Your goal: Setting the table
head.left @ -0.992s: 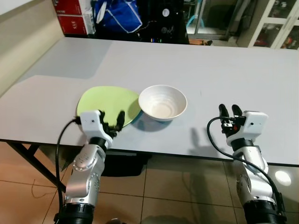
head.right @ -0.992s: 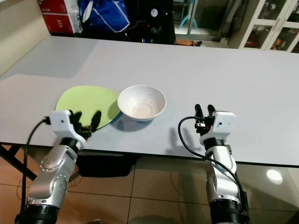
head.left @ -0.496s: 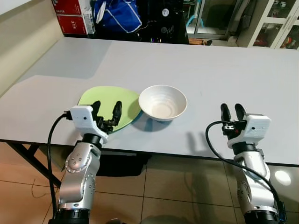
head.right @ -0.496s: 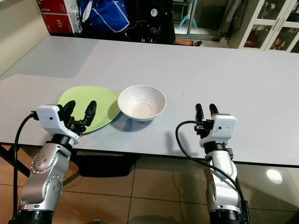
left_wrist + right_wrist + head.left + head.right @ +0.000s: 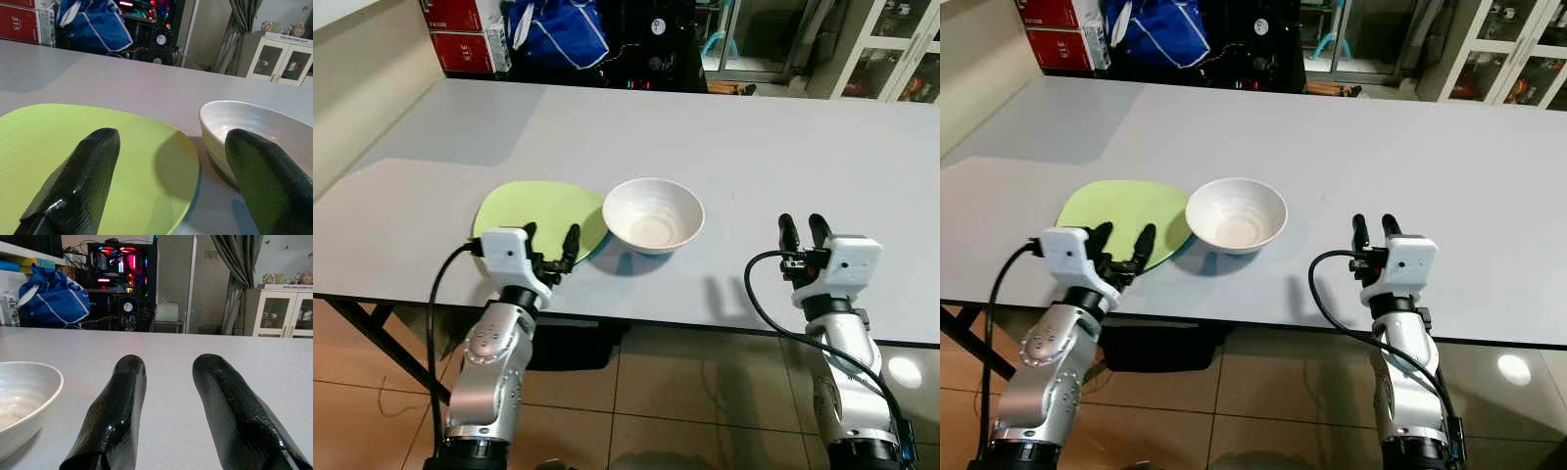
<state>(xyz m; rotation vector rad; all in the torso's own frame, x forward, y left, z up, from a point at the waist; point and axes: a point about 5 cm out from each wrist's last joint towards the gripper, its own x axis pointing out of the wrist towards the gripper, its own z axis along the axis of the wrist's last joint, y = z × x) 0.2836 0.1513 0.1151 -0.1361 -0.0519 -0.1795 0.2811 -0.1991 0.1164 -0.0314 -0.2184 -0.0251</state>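
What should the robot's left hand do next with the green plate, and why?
Probably ease forward and close on the green plate. The left hand hovers open at the plate's near edge, holding nothing, and the white bowl sits against the plate's right side.

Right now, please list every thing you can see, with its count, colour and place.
plate: one, light green, near edge of the table, robot's left side.
bowl: one, white, empty, just right of the plate, its rim over the plate's edge.
table: one, pale grey, long.
bag: one, blue, behind the table.
boxes: red, beside the bag.
cabinet: white, glass doors, far right.
left gripper: black jaws open, over the plate's near edge.
right gripper: jaws open, above the table's edge.
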